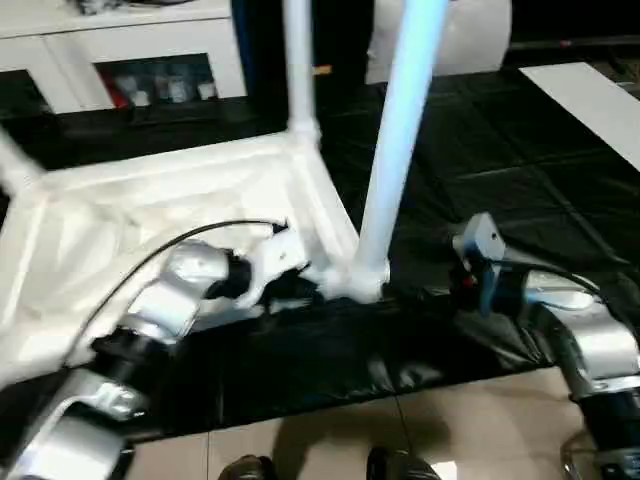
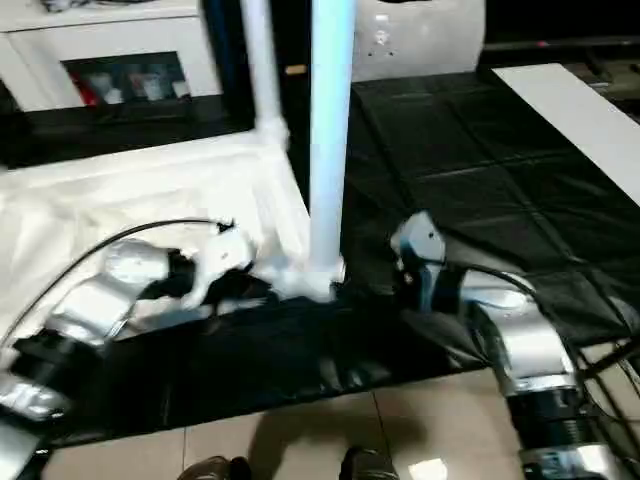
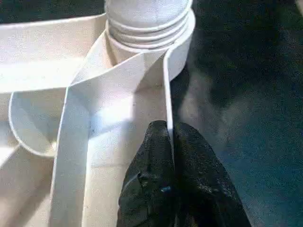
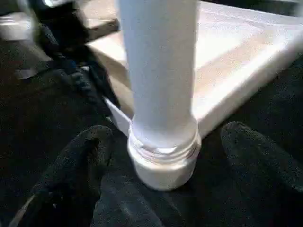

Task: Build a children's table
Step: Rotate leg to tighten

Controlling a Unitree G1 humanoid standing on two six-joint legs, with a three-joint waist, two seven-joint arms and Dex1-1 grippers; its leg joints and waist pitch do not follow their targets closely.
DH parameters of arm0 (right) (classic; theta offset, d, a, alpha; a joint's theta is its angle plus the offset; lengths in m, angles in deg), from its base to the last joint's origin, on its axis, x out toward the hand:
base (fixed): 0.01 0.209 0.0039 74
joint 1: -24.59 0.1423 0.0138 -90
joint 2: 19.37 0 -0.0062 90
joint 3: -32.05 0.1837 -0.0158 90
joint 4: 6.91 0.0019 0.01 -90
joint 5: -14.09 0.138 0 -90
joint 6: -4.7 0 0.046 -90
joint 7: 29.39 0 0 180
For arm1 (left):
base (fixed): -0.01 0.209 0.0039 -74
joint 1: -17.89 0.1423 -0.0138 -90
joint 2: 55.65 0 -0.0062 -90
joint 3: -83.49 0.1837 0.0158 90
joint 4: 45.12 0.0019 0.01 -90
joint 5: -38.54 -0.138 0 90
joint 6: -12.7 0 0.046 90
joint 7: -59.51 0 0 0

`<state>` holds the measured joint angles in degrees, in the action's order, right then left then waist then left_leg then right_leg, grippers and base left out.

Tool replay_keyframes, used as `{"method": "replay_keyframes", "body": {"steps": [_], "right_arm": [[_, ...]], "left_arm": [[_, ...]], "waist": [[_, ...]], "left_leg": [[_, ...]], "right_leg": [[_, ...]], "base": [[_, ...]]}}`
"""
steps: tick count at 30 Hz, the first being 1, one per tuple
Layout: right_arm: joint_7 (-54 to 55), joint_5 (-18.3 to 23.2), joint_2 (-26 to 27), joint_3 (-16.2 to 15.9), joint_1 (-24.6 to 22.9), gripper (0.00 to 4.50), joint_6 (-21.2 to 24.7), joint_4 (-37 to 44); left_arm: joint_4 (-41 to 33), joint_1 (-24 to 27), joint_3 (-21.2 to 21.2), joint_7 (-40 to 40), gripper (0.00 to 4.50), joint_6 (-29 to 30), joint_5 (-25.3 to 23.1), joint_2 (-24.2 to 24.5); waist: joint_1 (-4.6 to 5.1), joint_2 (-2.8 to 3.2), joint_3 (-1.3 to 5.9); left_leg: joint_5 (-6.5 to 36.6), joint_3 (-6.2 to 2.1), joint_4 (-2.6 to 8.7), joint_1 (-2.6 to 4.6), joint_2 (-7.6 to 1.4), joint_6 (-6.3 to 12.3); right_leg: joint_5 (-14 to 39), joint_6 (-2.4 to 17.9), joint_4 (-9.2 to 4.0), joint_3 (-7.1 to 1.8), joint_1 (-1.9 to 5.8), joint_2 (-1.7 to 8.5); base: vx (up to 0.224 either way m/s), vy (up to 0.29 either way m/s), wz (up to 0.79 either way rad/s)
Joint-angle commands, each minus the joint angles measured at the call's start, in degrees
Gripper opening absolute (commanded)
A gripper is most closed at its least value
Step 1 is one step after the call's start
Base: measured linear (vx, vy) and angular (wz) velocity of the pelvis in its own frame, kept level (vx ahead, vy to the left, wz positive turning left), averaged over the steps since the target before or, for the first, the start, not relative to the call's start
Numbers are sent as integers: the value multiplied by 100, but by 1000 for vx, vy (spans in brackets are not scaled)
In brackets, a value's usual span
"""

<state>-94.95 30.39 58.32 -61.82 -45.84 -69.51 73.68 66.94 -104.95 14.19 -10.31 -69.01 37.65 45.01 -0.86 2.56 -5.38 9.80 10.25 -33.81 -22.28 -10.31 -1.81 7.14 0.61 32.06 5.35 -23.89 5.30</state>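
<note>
The white children's table lies upside down on a black mat, its ribbed underside (image 1: 150,220) facing up. Legs stand screwed into its corner sockets: the nearest leg (image 1: 400,150) rises from the front corner socket (image 1: 355,282), and another leg (image 1: 298,60) stands at the far corner. My left gripper (image 3: 169,130) is shut on the thin rim wall (image 3: 166,90) right beside that front socket. My right gripper (image 4: 163,142) is open, one finger (image 4: 85,156) on each side of the nearest leg's threaded base (image 4: 163,146), with a gap to each finger. The right forearm (image 1: 560,320) comes in from the right.
The black mat (image 1: 500,170) covers the floor around the table. Light tiles (image 1: 450,420) begin at its near edge, where two dark shoes (image 1: 390,465) show. A white shelf unit (image 1: 120,50) stands at the back left and a white board (image 1: 590,100) lies at the back right.
</note>
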Motion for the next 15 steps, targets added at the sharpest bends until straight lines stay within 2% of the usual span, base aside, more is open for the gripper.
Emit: {"method": "replay_keyframes", "body": {"steps": [1,4,5,6,7,8,11,12,13,15], "right_arm": [[-429,170,-115,-141,138,367,48,-64],[-792,203,-167,-242,257,332,62,-199],[-839,208,-173,-259,270,323,69,-211],[-1020,214,-196,-353,316,319,70,-249],[-1136,218,-212,-417,344,314,69,-269],[-1258,198,-216,-504,379,304,41,-307],[-1496,135,-203,-734,496,276,-24,-403],[-1525,127,-196,-759,517,269,-33,-421],[-1578,127,-171,-788,567,253,-34,-467],[-1649,116,-122,-825,661,244,-40,-553]], "left_arm": [[-203,-4,313,-557,0,-273,-27,119],[-185,-28,383,-822,0,-436,-17,191],[-182,-32,396,-853,0,-460,-19,200],[-172,-47,442,-947,0,-523,-19,232],[-180,-55,477,-996,0,-554,-22,252],[-192,-63,505,-1054,0,-586,-13,258],[-198,-84,546,-1120,0,-634,-9,217],[-195,-88,550,-1130,0,-642,-13,208],[-196,-95,560,-1140,0,-650,-21,189],[-247,-95,569,-1163,0,-633,-16,162]], "waist": [[-15,-33,398],[-88,-23,392],[-99,-33,394],[-86,-143,381],[-118,-82,383],[-111,-77,380],[-118,-98,378],[-119,-95,375],[-122,-121,378],[-126,-118,377]], "left_leg": [[1844,-85,433,151,-294,370],[1981,-75,443,196,-305,249],[1967,-78,445,185,-301,222],[1967,-67,451,161,-299,245],[1922,-81,453,166,-304,246],[1927,-76,454,167,-309,241],[1931,-70,450,173,-302,223],[1928,-72,451,174,-304,221],[1881,-70,448,167,-300,226],[1848,-70,449,167,-305,230]], "right_leg": [[2320,1232,-374,-263,282,297],[2500,1198,-387,-280,254,313],[2452,1222,-373,-283,263,314],[2484,1207,-381,-280,267,308],[2544,1188,-357,-292,270,330],[2561,1171,-365,-296,261,327],[2598,1168,-372,-306,253,334],[2616,1169,-374,-308,251,336],[2660,1158,-370,-308,257,338],[2680,1152,-369,-312,253,340]], "base": [[0,0,0],[0,0,0],[0,0,0],[0,0,0],[0,0,0],[0,0,0],[0,0,0],[0,0,0],[0,0,0],[0,0,0]]}}
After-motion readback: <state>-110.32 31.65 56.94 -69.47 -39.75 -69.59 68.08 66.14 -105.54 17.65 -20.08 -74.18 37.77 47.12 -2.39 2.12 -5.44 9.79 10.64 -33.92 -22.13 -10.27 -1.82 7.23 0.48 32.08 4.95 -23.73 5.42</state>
